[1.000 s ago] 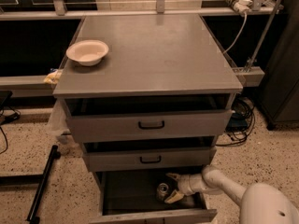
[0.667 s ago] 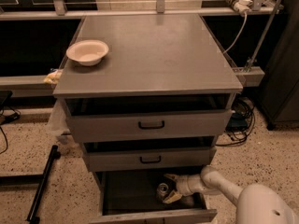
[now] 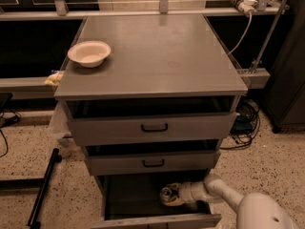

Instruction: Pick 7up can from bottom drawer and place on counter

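1. Drink can [image 3: 166, 193]: lies in the open bottom drawer [image 3: 128, 197], right of middle, shiny top facing left. It is in the same spot as a second ago.
2. Gripper [image 3: 172, 196]: inside the bottom drawer, right at the can and reaching in from the right. Its place has barely changed; only the white arm [image 3: 217, 189] behind it has crept slightly left. Whether it holds the can, I cannot tell.
3. Judgement: the grasp is being settled. The can is not yet lifted, so most of the task remains.
4. Counter [image 3: 162, 56]: carries a pale bowl [image 3: 89, 53] at its far left.
5. Two handled drawers [image 3: 153, 127] above: slightly open.
6. Writing: none legible; the can's label cannot be read.
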